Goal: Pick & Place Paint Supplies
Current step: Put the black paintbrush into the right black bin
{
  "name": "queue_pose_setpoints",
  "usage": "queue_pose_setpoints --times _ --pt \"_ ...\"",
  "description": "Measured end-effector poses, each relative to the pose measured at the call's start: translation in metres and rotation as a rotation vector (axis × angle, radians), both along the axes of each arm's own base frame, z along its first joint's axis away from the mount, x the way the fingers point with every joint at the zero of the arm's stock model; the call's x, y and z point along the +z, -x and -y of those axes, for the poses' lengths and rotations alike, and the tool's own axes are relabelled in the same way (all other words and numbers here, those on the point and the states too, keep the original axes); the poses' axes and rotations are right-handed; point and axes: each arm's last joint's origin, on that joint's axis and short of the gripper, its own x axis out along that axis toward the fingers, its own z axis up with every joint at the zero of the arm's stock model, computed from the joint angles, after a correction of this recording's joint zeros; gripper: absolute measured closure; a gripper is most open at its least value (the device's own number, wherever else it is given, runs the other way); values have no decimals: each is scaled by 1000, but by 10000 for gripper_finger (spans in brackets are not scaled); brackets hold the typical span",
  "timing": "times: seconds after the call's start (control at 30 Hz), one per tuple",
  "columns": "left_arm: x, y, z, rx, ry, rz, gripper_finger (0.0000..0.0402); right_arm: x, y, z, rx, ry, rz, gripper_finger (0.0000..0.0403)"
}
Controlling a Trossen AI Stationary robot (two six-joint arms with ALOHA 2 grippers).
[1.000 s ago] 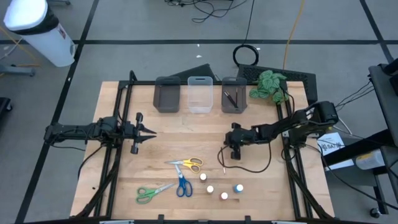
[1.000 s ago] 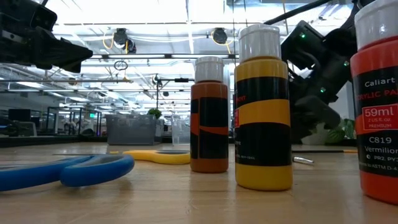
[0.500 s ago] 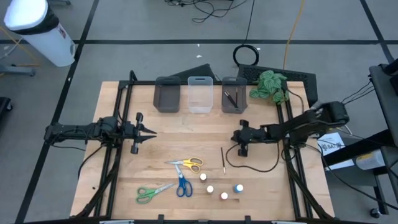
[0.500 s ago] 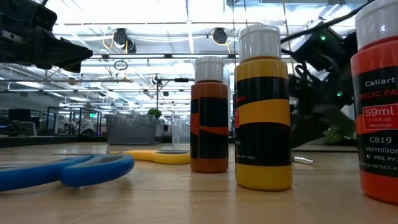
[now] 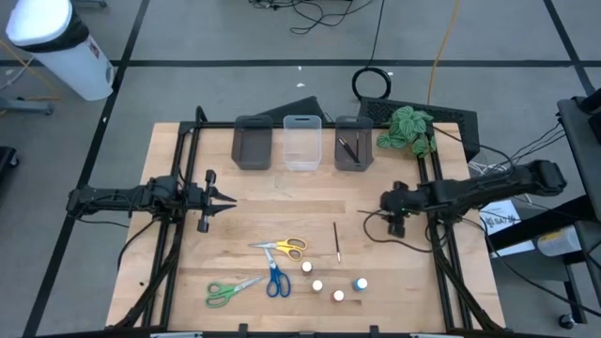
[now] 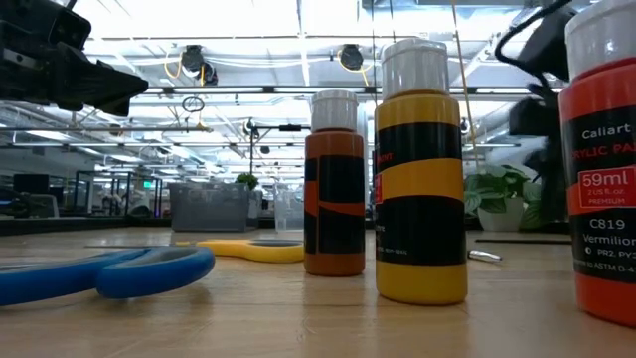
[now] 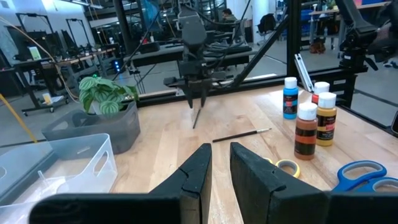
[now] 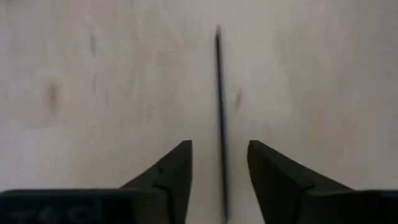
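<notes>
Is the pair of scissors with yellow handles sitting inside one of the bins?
No, the yellow-handled scissors lie flat on the wooden table, well apart from the three bins at its far edge.

Three bins (image 5: 302, 143) are lined along the table's (image 5: 244, 211) far edge; scissors (image 5: 281, 248) and paint bottles (image 5: 336, 284) are spread near the front.

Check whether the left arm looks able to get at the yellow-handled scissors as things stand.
Probably yes. The left gripper hovers over bare wood, and nothing lies between it and the yellow-handled scissors, which lie flat; the right gripper is well off.
</notes>
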Motion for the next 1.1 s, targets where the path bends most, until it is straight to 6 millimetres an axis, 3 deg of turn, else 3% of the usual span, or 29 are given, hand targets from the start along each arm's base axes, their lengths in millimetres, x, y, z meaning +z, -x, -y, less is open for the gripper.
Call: queue_pose_setpoints --times 0.2,0.5,0.77,1.1 --pt "0 0 0 0 0 -1 330 -1 5 -14 -59 -73 -20 221" --pt "0 0 0 0 0 0 330 -16 22 -20 -160 -44 -284 250" --pt "0 0 0 0 0 0 330 -24 17 -25 -138 -49 -348 259" --pt "0 0 0 0 0 0 330 -35 14 -31 -94 -48 -439 369"
